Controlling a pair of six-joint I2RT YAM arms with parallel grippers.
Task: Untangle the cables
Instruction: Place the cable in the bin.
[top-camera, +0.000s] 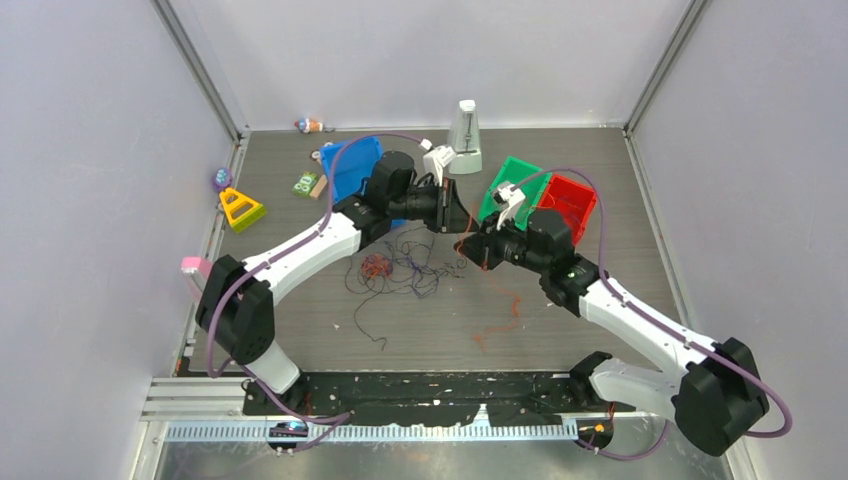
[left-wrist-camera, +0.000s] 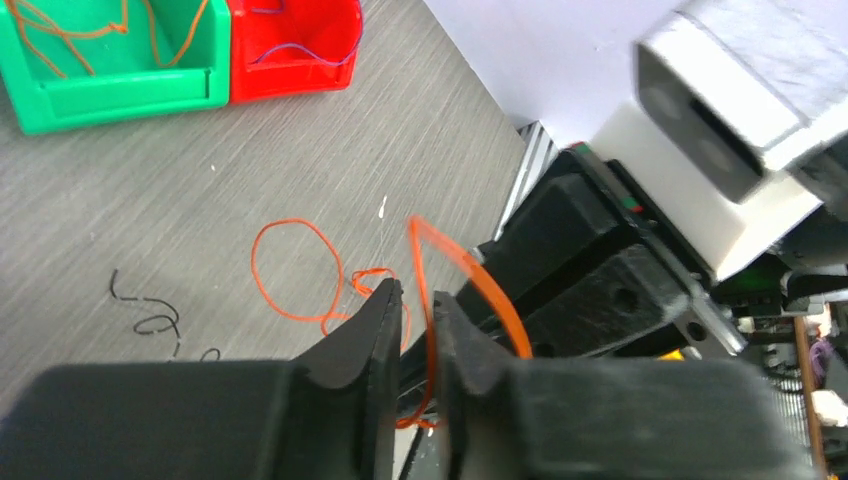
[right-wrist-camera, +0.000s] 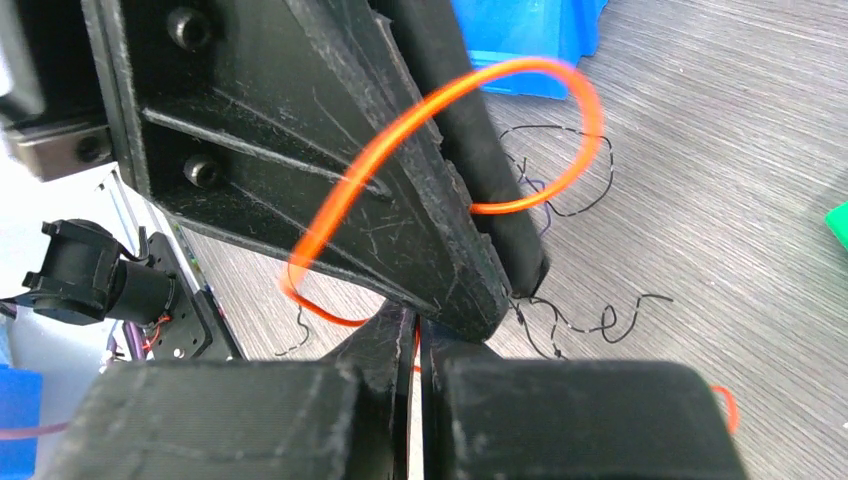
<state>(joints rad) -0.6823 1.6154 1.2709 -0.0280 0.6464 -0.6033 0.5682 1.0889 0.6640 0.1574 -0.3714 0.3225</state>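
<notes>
The cables lie as a loose tangle of dark and orange strands at mid-table, with a small orange clump at its left. My two grippers meet just right of it, tip to tip. One orange cable arches between them. My right gripper is shut on this cable, which shows as an orange sliver between its pads. My left gripper has its jaws a narrow gap apart, and the same orange cable runs through that gap along one pad. In the top view the left gripper sits just above the right gripper.
A green bin and a red bin stand behind the right arm, with strands inside them. A blue bin stands behind the left arm. A loose orange strand lies to the right. Small toys sit at the far left.
</notes>
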